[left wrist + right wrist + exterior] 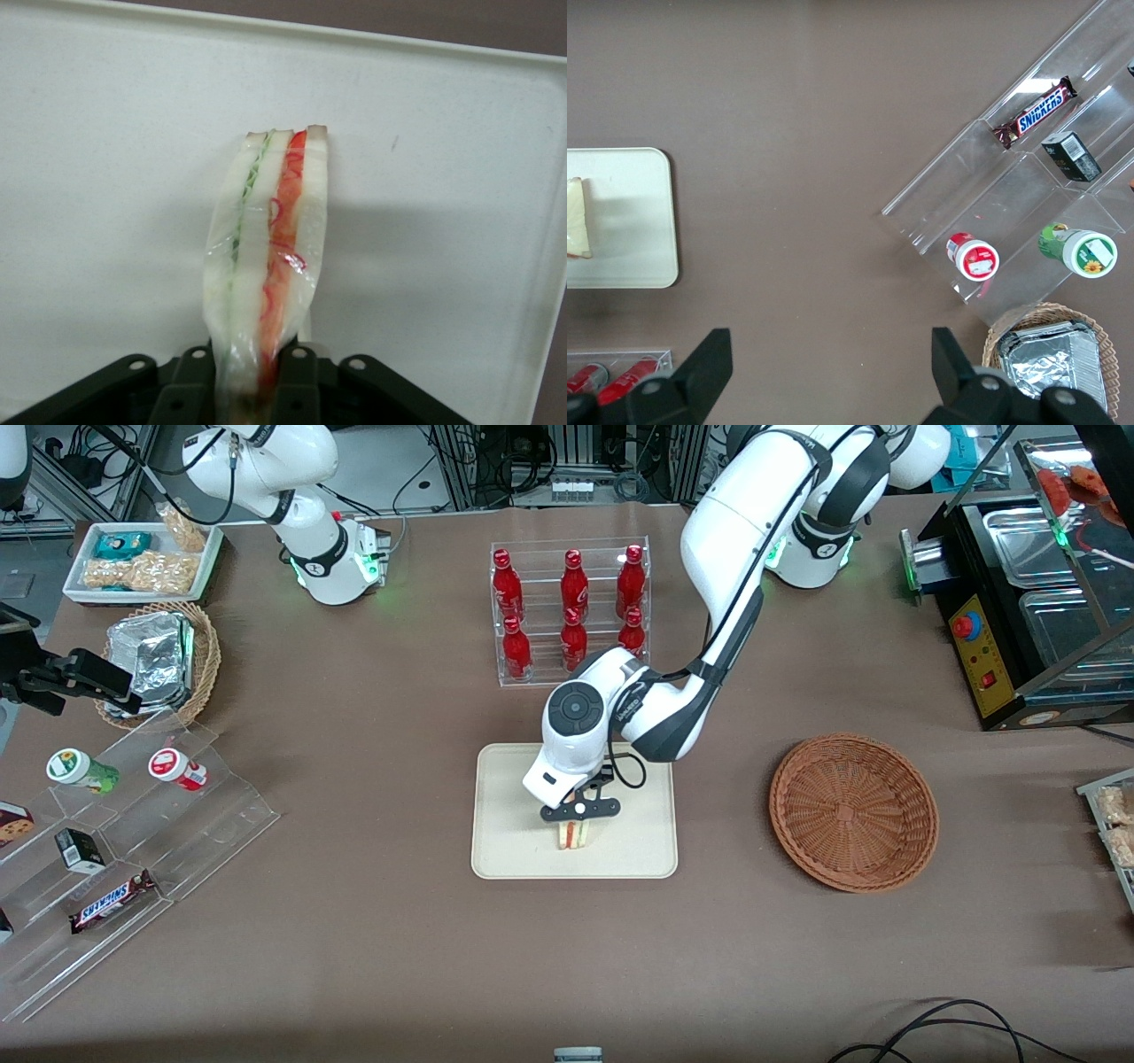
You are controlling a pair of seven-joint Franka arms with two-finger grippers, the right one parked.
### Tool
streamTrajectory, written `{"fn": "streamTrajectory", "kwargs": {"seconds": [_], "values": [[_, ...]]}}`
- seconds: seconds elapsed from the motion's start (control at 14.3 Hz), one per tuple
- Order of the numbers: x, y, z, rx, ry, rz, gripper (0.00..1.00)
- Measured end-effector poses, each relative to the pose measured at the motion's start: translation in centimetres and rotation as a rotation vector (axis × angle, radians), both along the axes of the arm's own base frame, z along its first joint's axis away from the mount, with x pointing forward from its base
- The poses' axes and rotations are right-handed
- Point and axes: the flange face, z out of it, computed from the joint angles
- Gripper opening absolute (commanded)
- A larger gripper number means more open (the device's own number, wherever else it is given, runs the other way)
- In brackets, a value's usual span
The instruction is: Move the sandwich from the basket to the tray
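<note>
The gripper (574, 831) is closed on the sandwich (266, 266): in the left wrist view both fingers (189, 390) press against the wedge's flat bread faces, with the cut edge and its green and red filling layers pointing toward the camera. The sandwich stands upright on edge, wrapped in clear film. In the front view it sits directly under the gripper, low over the tray (505, 850), roughly at the tray's centre and only slightly toward the front camera. Whether its lower edge already touches the tray or hangs just above it, I cannot tell; the shadow beside it in the wrist view suggests it is very close.

The basket (853, 811) lies at three o'clock from the tray, well apart, toward the working arm's end of the table, and holds nothing. At twelve o'clock from the tray stands a clear rack of red bottles (572, 611).

So the pick and the carry look done, and the sandwich is over its target. What appears left is the last bit of lowering if any, opening the fingers to release it, and lifting clear without tipping the wedge.
</note>
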Motion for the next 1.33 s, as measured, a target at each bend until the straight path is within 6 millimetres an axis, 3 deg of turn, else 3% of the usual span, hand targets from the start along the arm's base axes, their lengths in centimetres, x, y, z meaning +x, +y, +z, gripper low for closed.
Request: {"fn": "streamTrajectory", "kwargs": {"seconds": [0.14,0.28,0.42,0.63,0.77,0.91,1.05,1.33], "values": [[0.3,-0.1,0.6,-0.009,-0.013,0.001,1.0],[0.9,0.0,2.5,-0.022,-0.037,0.007,1.0],[1.4,0.6,6.5,-0.033,-0.058,0.015,1.0],[1.4,3.6,14.5,-0.026,-0.066,0.045,1.0],[1.4,7.1,18.7,0.01,-0.036,0.078,1.0],[2.2,11.5,21.0,0.052,0.008,0.134,1.0],[3.7,16.1,21.6,0.082,0.049,0.196,1.0],[6.4,23.8,20.9,0.094,0.082,0.22,1.0]]}}
